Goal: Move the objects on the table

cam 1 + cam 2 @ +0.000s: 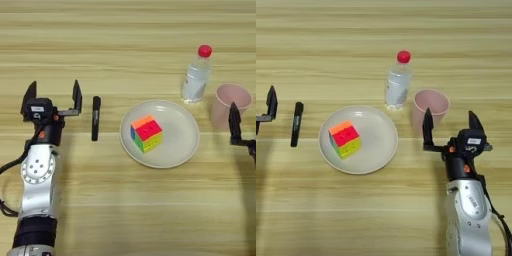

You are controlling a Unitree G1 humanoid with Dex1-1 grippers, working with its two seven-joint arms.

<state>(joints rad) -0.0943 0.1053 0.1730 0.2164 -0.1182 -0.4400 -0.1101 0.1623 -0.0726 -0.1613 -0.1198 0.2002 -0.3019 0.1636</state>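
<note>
A slim black marker pen lies on the table, pointing away from me, just right of my left gripper. That gripper is open, its fingers spread and empty. The multicoloured puzzle cube rests on the left half of a cream plate. A pale pink cup stands upright right of the plate. My right gripper is open just in front of the cup and slightly right of it, with its left finger overlapping the cup's near side and nothing held.
A clear plastic water bottle with a red cap stands upright behind the plate, close to the left of the cup. Bare wooden table stretches along the far side and in front of the plate.
</note>
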